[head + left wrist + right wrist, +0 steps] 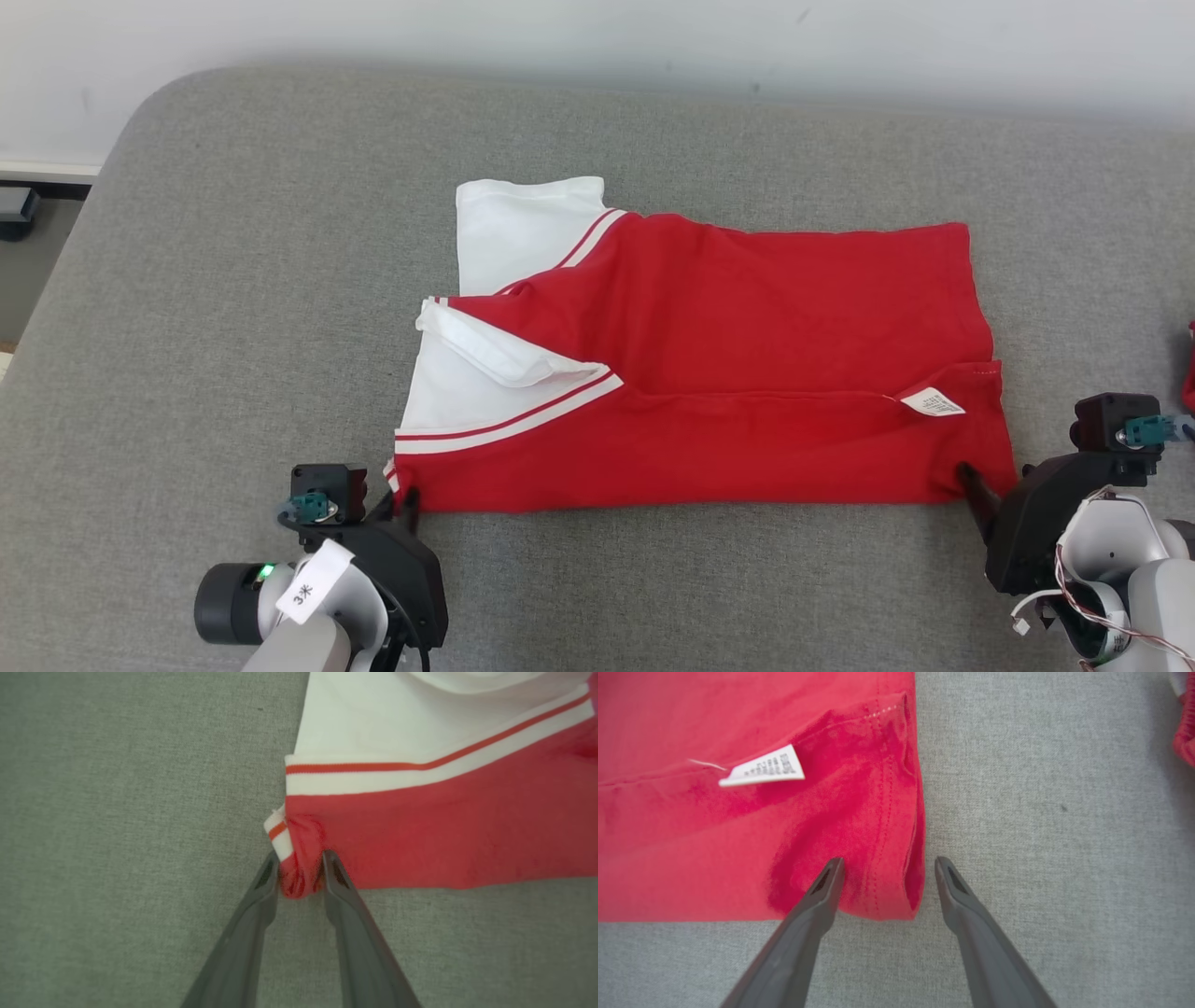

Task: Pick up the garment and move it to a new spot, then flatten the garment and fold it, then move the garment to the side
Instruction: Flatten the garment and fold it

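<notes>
A: Shirt position?
B: The red-and-white shirt lies folded flat at the centre of the grey cushion.
A: Finger state?
B: Left gripper: fingers pinch the near left corner, fabric bunched between them. Right gripper: fingers spread, straddling the near right corner.

The grey fabric-covered surface has a rounded far-left corner. A red-and-white garment lies flat across its middle (white collar end toward the left edge). More red cloth lies well to its right.
</notes>
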Robot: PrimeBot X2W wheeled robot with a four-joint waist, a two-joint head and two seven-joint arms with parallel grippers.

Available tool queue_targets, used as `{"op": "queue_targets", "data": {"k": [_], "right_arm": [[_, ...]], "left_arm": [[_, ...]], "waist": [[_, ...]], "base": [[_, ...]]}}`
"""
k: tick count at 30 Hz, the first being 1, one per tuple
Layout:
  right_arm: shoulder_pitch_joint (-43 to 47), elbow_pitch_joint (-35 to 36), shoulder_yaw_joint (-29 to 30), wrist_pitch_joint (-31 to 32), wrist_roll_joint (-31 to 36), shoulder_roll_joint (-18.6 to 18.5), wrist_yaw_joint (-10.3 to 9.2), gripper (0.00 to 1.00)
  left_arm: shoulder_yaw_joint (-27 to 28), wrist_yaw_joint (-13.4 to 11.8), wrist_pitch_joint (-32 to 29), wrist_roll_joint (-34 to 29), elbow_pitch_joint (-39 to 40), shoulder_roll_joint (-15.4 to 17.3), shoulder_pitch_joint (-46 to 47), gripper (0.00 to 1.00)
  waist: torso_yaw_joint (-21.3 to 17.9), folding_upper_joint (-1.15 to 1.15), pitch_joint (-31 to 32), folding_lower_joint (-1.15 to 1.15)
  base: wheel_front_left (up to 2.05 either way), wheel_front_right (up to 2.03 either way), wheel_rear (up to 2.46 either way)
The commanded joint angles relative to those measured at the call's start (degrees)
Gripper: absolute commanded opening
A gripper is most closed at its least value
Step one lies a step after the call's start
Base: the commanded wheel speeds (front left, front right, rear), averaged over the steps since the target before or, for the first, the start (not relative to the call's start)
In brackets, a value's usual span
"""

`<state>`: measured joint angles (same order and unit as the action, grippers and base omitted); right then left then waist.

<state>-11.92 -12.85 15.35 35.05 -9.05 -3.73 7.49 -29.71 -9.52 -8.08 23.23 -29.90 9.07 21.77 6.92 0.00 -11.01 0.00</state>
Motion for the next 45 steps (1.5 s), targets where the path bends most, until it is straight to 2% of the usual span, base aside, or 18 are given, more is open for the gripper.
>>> {"op": "queue_targets", "data": {"k": [1,13,14,16,18,22,24,25,35,41,45], "right_arm": [[-0.5,0.0,0.1,0.0,-0.3,-0.1,0.00,1.00],[0.9,2.0,-0.7,1.5,0.0,-0.6,0.00,1.00],[1.0,2.1,-0.7,1.6,0.0,-0.7,0.00,0.75],[1.4,2.4,-0.7,1.9,-0.1,-0.6,0.00,0.47],[1.5,2.7,-0.8,2.2,-0.2,-0.6,0.00,0.32],[1.7,2.7,-0.8,2.9,-0.7,-0.6,0.00,0.23],[1.8,2.4,-0.7,3.3,-0.8,-0.5,0.00,0.04],[1.8,2.3,-0.6,3.5,-0.9,-0.5,0.00,0.00],[2.3,2.0,-0.2,4.4,-1.4,-0.5,0.00,0.00],[4.6,3.6,-0.7,9.0,-3.5,-1.3,0.00,0.00],[7.6,7.6,-2.4,14.1,-6.9,-2.2,0.00,0.00]], "left_arm": [[0.0,0.3,-0.2,0.3,-0.4,0.2,0.7,0.00],[0.0,0.1,0.6,1.6,-2.0,0.0,1.0,0.00],[0.0,0.1,0.6,1.7,-2.0,-0.1,1.1,0.00],[0.0,0.1,0.6,1.9,-2.1,-0.1,1.2,0.00],[0.0,0.1,0.8,1.8,-2.2,-0.1,1.2,0.00],[0.0,0.1,1.0,2.1,-2.6,-0.1,1.1,0.00],[0.0,0.1,1.1,2.3,-2.9,-0.1,1.1,0.00],[0.0,0.0,1.2,2.4,-3.0,0.0,1.1,0.00],[0.4,-0.4,1.7,3.2,-3.3,0.4,0.9,0.00],[1.1,-0.8,1.8,4.0,-2.0,1.5,-0.5,0.00],[1.3,-1.0,1.8,4.5,-0.7,2.3,-1.8,0.00]], "waist": [[0.0,0.00,-0.1,0.00],[-0.2,0.00,0.1,0.00],[-0.2,0.00,0.1,0.00],[-0.3,0.00,0.1,0.00],[-0.3,0.00,0.1,0.00],[-0.5,0.00,0.2,0.00],[-0.6,0.00,0.3,0.00],[-0.6,0.00,0.3,0.00],[-0.8,0.00,0.6,0.00],[-0.7,0.00,1.0,0.00],[-0.7,0.00,1.6,0.00]], "base": [[0.00,0.00,0.00],[0.00,0.00,0.00],[0.00,0.00,0.00],[0.00,0.00,0.00],[0.00,0.00,0.00],[0.00,0.00,0.00],[0.00,0.00,0.00],[0.00,0.00,0.00],[0.00,0.00,0.00],[0.00,0.00,0.00],[0.00,0.00,0.00]]}}
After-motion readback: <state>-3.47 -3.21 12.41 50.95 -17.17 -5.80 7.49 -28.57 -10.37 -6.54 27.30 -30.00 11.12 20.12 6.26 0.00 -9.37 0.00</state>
